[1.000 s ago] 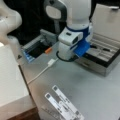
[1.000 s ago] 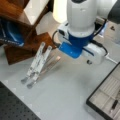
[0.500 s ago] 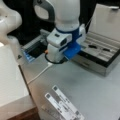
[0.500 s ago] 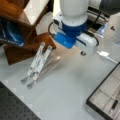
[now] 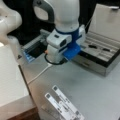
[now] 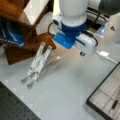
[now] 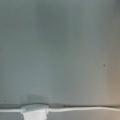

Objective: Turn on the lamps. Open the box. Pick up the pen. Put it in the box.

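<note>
1. Well, in a front view the box (image 5: pixel 100 53) lies open at the right, lid up, with a dark pen (image 5: pixel 92 46) in its lining, so that part looks done. The end effector is hidden under the wrist housing (image 5: pixel 61 43); I cannot tell how its jaws stand.
2. In a front view the arm hangs over the tabletop (image 6: pixel 65 87), box (image 6: pixel 107 96) at bottom right.
3. The wrist view shows only bare tabletop (image 7: pixel 60 50) and a white cable (image 7: pixel 82 109); no fingers appear.
</note>
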{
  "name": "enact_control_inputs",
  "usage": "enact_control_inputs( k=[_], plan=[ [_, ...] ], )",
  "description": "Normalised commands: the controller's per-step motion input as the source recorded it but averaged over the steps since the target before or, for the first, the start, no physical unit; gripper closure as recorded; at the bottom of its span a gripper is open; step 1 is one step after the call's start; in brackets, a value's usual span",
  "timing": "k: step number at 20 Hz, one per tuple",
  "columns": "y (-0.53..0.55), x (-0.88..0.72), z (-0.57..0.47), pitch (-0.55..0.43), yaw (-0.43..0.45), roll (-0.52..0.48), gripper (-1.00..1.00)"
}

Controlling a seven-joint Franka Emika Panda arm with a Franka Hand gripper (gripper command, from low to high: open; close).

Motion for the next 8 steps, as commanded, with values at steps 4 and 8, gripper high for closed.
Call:
enact_control_inputs(
  k=[4, 8],
  plan=[
    [-0.02, -0.03, -0.08, -0.125, -0.035, 0.088, -1.00],
    [-0.02, -0.03, -0.11, -0.127, -0.027, 0.055, -1.00]
  ],
)
